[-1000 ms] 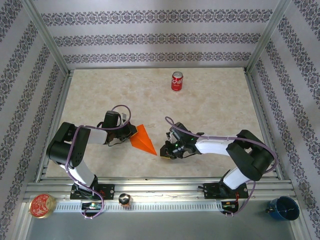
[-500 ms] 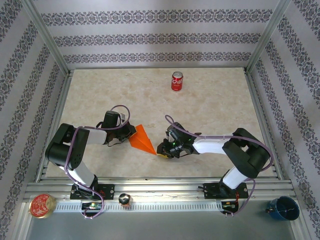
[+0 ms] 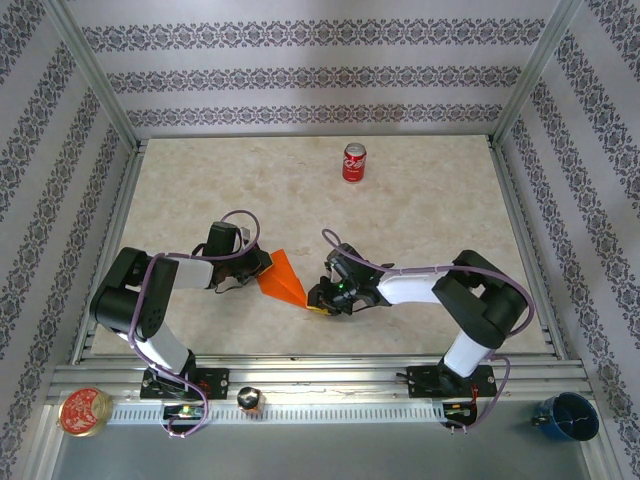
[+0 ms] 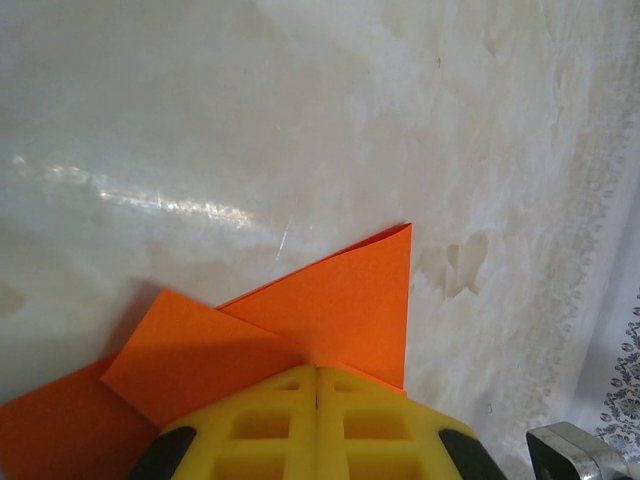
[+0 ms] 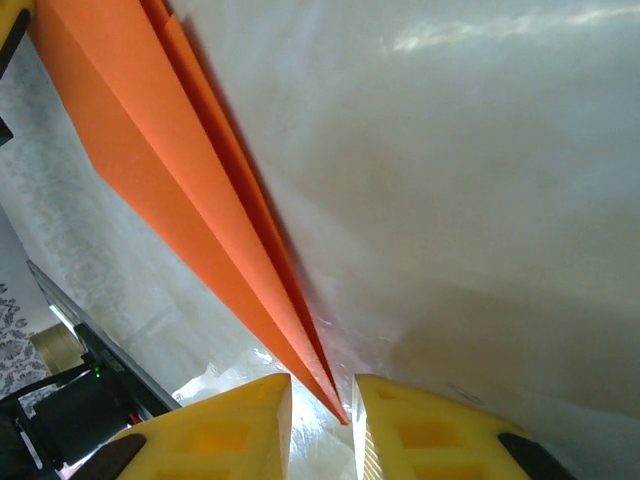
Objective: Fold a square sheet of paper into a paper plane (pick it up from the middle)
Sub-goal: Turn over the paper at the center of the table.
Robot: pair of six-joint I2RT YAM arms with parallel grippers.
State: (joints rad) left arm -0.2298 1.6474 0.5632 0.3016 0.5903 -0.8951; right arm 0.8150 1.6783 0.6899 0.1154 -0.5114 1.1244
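The square sheet of paper is folded into a slim orange dart, the paper plane (image 3: 283,278), lying on the marble table between my two grippers. My left gripper (image 3: 262,268) is shut on its wide end. In the left wrist view the yellow pads (image 4: 250,425) meet over overlapping orange flaps (image 4: 340,300). My right gripper (image 3: 316,300) stands at the pointed end. In the right wrist view the plane (image 5: 180,180) narrows to a tip that sits in the gap of the right gripper (image 5: 322,395), whose jaws are slightly apart and not pressing it.
A red soda can (image 3: 354,162) stands upright at the back centre of the table. Metal frame rails (image 3: 110,250) and patterned walls enclose the table. Off the table's near edge sit a round tin (image 3: 84,411) and a blue cup (image 3: 567,415).
My right gripper has slid left to the plane's tip and its jaws have parted a little. The left gripper has held still, shut on the wide end.
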